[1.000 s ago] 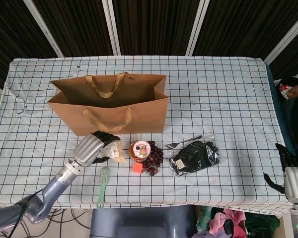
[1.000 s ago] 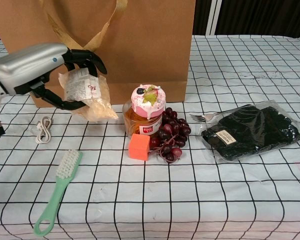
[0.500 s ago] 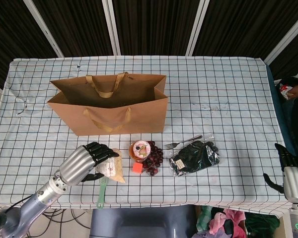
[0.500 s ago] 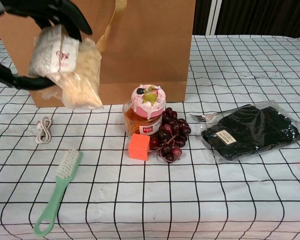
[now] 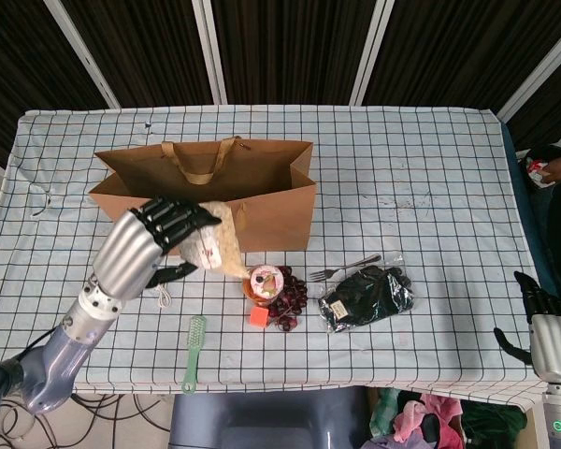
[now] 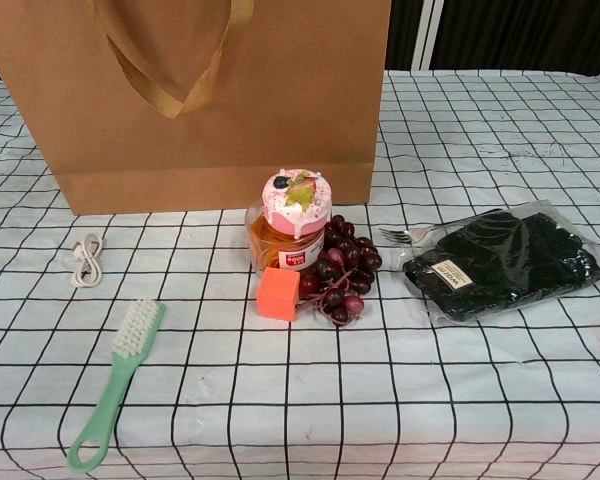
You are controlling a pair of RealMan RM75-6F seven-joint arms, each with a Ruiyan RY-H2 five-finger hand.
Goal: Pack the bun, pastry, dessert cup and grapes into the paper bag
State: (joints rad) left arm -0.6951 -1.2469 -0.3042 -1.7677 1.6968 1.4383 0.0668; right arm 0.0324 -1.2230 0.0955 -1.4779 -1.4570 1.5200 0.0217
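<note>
In the head view, left of centre, the left hand (image 5: pixel 136 251) held the wrapped pastry (image 5: pixel 215 248) aloft, its dark fingers (image 5: pixel 176 221) curled over the packet, in front of the open paper bag (image 5: pixel 206 196). At the lower right edge the right hand (image 5: pixel 540 318) showed only in part; its fingers were open, the thumb apart. On the checked surface (image 5: pixel 430 187), the dessert cup (image 6: pixel 292 215) touched the grapes (image 6: pixel 340 275), with an orange block (image 6: pixel 277 293) just beside them and the dark packaged item (image 6: pixel 500 262) further right.
</note>
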